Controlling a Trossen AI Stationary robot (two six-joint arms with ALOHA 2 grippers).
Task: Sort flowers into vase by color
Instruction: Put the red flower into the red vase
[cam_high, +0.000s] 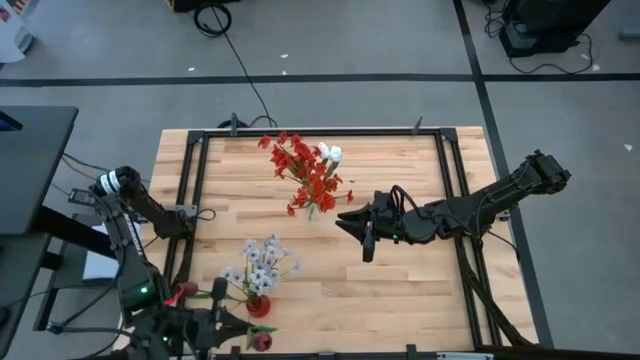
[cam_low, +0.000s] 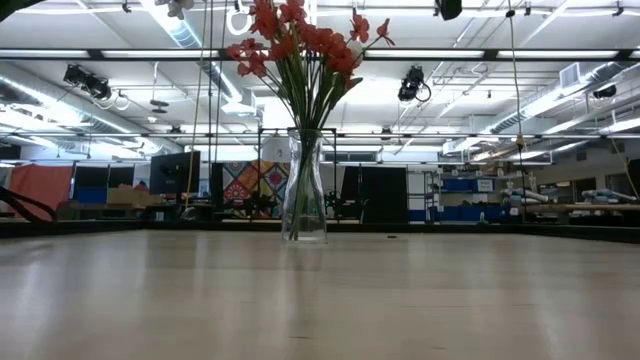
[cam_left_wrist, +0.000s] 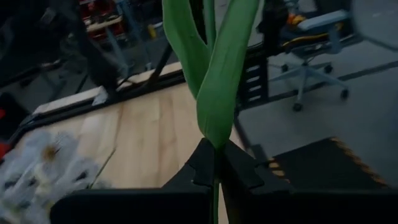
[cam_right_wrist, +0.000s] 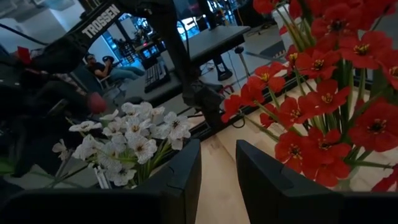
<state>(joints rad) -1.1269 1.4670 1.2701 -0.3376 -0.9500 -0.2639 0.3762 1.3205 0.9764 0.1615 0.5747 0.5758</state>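
A clear vase (cam_high: 312, 205) (cam_low: 303, 190) at the table's middle holds bright red flowers (cam_high: 305, 170) (cam_right_wrist: 323, 99) and white tulips (cam_high: 329, 153). A second vase (cam_high: 258, 303) toward the near left holds pale white sprays (cam_high: 262, 262) (cam_right_wrist: 130, 140). My left gripper (cam_high: 232, 328) (cam_left_wrist: 214, 152), at the near edge beside that vase, is shut on a flower with green leaves (cam_left_wrist: 214, 68) and a dark red bud (cam_high: 262, 342). My right gripper (cam_high: 365, 238) (cam_right_wrist: 217, 180) hovers open just right of the red flowers, with nothing between its fingers. My left gripper pinches the flower's thin stem (cam_left_wrist: 215, 147) between its two fingers, just below where the long leaves spread. The fingers come nearly level from the table's left. The stem stands up out of the hold, lifted clear, and its bud is out of the wrist view.
A second reddish bud on a green stem (cam_high: 186, 291) shows beside my left arm. A black frame rail (cam_high: 190, 170) runs round the table's edges. Bare wood lies between the two vases and in the near right part (cam_high: 400, 300).
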